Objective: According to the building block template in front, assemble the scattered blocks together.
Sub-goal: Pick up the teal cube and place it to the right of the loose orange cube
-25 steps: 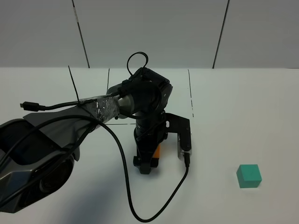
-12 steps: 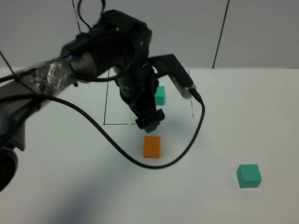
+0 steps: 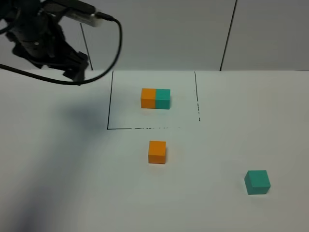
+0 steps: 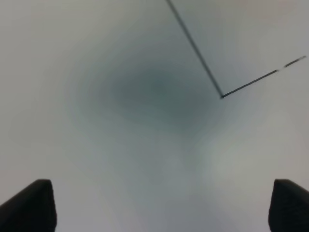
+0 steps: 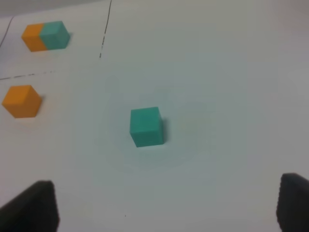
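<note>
This looks like a robotics lab test bench: a plain white desk [image 3: 58, 183] marked with a thin black outlined box [image 3: 110, 99], a pale panelled wall [image 3: 159, 34] behind it, and a black cabled robot arm [image 3: 43, 38] above.

The left arm [image 3: 41, 38], up at ten o'clock in the high view, is black, thick and bumpy. A small grey box [image 3: 79, 7] sits on it. A thin black cable [image 3: 119, 41] comes out of the box and curves round in a big loop. The left gripper [image 4: 159, 208] has dark, pointy fingers [image 4: 30, 207]. The right gripper [image 5: 166, 205] has dark tips too, and they look blurry.
</note>
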Available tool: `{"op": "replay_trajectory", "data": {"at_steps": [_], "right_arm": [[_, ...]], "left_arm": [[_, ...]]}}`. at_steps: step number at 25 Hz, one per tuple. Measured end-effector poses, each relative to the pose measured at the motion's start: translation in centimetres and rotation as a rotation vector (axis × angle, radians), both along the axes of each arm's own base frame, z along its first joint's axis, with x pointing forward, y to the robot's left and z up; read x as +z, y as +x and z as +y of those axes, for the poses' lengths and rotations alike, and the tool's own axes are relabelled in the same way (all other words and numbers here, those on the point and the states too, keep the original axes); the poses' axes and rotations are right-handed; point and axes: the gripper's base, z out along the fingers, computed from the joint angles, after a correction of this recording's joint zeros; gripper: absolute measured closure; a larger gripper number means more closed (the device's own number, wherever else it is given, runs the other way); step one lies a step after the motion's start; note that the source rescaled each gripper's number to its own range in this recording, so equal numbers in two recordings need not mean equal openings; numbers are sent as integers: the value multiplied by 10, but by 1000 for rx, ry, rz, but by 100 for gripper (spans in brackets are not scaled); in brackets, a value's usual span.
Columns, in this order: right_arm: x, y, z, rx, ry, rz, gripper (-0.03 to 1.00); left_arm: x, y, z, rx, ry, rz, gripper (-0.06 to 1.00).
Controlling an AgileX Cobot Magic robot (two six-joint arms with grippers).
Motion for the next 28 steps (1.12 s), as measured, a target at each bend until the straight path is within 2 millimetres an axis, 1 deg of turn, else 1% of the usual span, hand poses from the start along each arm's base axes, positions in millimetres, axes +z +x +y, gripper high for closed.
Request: {"op": "replay_trajectory", "data": {"at_steps": [2, 3, 5, 7, 8, 10, 13, 21, 25, 28], "right_arm": [[0, 0, 0, 0, 0, 0, 17], [0, 0, 0, 0, 0, 0, 17], [0, 0, 0, 0, 0, 0, 17], [0, 0, 0, 0, 0, 0, 17], [0, 0, 0, 0, 0, 0, 17], [0, 0, 0, 0, 0, 0, 17], [0, 0, 0, 0, 0, 0, 17], [0, 0, 0, 0, 0, 0, 17], [0, 0, 0, 0, 0, 0, 17], [0, 0, 0, 0, 0, 0, 17]], "left_arm": [[-1, -14, 22, 54, 5, 32, 11], [2, -24, 33, 81, 5, 38, 11], [-1, -46, 51, 136, 1, 51, 12], [2, -71, 65, 193, -13, 8, 12], [0, -83, 69, 219, -20, -4, 12], [3, -110, 74, 255, -33, -51, 12], [3, -149, 76, 284, -52, -110, 12], [28, -253, 82, 351, -100, -298, 12], [27, -301, 94, 460, -47, -370, 13], [20, -334, 100, 511, -43, -451, 13]]}}
